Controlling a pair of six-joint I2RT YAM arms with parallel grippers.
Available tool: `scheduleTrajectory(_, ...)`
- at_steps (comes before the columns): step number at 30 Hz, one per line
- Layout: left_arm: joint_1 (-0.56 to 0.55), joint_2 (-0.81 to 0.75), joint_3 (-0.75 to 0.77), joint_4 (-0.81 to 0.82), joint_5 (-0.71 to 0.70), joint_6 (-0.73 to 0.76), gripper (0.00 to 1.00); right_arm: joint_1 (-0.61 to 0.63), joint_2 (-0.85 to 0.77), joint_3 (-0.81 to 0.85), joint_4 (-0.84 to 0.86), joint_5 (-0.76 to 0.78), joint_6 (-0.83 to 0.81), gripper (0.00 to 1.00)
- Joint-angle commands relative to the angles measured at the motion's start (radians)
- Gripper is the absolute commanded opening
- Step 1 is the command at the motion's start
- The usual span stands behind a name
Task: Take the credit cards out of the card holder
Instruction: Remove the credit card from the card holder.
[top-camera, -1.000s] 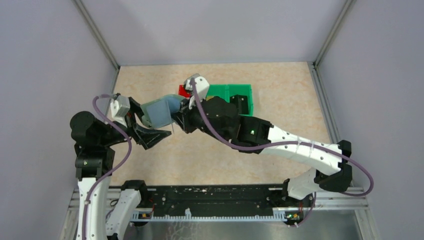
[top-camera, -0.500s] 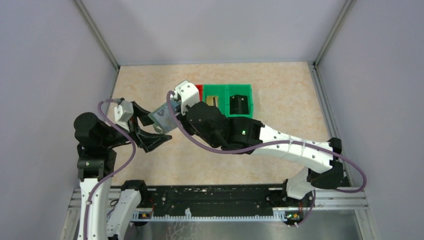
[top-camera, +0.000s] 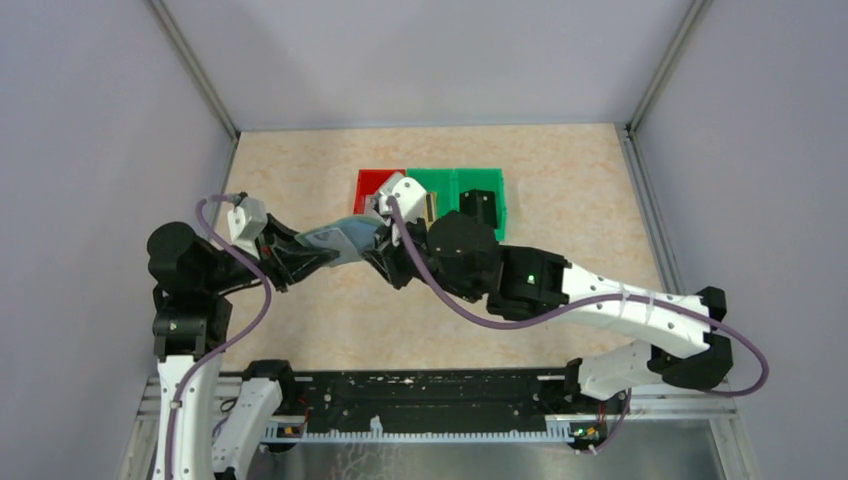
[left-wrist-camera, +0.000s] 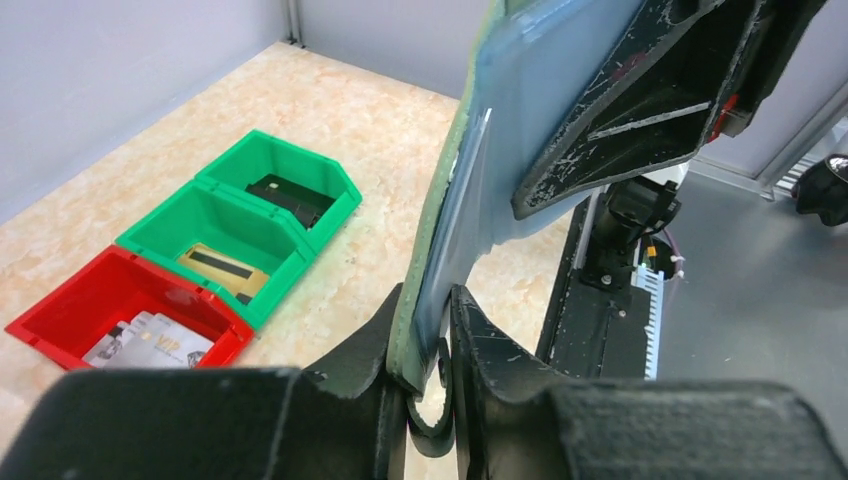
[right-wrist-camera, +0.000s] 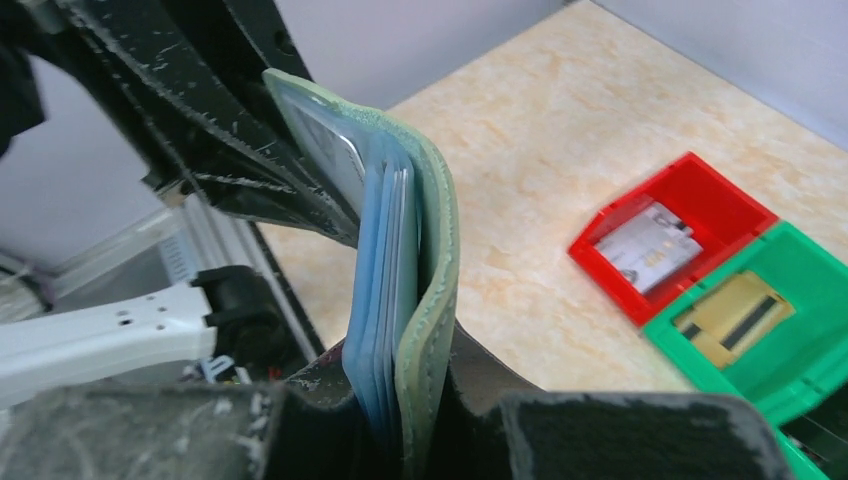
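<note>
The grey-green card holder (top-camera: 345, 240) hangs above the table between both arms. My left gripper (top-camera: 316, 252) is shut on its left edge and my right gripper (top-camera: 380, 243) is shut on its right end. In the left wrist view the holder (left-wrist-camera: 445, 240) stands edge-on, pinched in my left gripper (left-wrist-camera: 428, 335). The right wrist view shows its pale blue pocket layers (right-wrist-camera: 385, 270) and green cover clamped in my right gripper (right-wrist-camera: 405, 400). One pale card (right-wrist-camera: 335, 150) sits in a pocket. Other credit cards lie in the bins: silver (left-wrist-camera: 140, 340), gold (left-wrist-camera: 215, 265) and dark (left-wrist-camera: 290, 195).
A red bin (top-camera: 372, 183) and two joined green bins (top-camera: 462, 182) stand in a row behind the holder, mid-table. Grey walls with metal posts enclose the table on three sides. The black base rail (top-camera: 430, 400) runs along the near edge.
My left gripper was wide open beside the holder and has now closed on its edge. The right arm turned the holder slightly and shifted a little toward the near edge.
</note>
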Motion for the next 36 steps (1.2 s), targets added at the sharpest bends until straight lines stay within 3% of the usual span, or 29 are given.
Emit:
scheduleTrajectory(1, -0.001, 0.014, 0.059, -0.002, 0.024, -0.017, 0.23, -0.031, -0.129, -0.091, 0.223, -0.246, 0.066, 0.00)
scheduleTrajectory(6, -0.001, 0.075, 0.126, 0.041, 0.255, -0.162, 0.30, -0.137, -0.209, -0.234, 0.392, -0.459, 0.201, 0.00)
scheduleTrajectory(10, -0.002, 0.122, 0.145, 0.205, 0.342, -0.436, 0.38, -0.161, -0.203, -0.260, 0.459, -0.538, 0.230, 0.00)
scheduleTrajectory(14, -0.001, 0.112, 0.133, 0.367, 0.305, -0.582, 0.40, -0.161, -0.198, -0.271, 0.486, -0.567, 0.242, 0.00)
scheduleTrajectory(24, -0.001, 0.116, 0.113, 0.563, 0.283, -0.787, 0.32, -0.214, -0.216, -0.324, 0.555, -0.640, 0.310, 0.00)
scheduleTrajectory(33, -0.002, 0.116, 0.092, 0.560, 0.244, -0.813, 0.32, -0.268, -0.196, -0.342, 0.632, -0.727, 0.390, 0.00)
scheduleTrajectory(36, -0.001, 0.129, 0.093, 0.560, 0.203, -0.838, 0.25, -0.273, -0.189, -0.346, 0.649, -0.750, 0.403, 0.00)
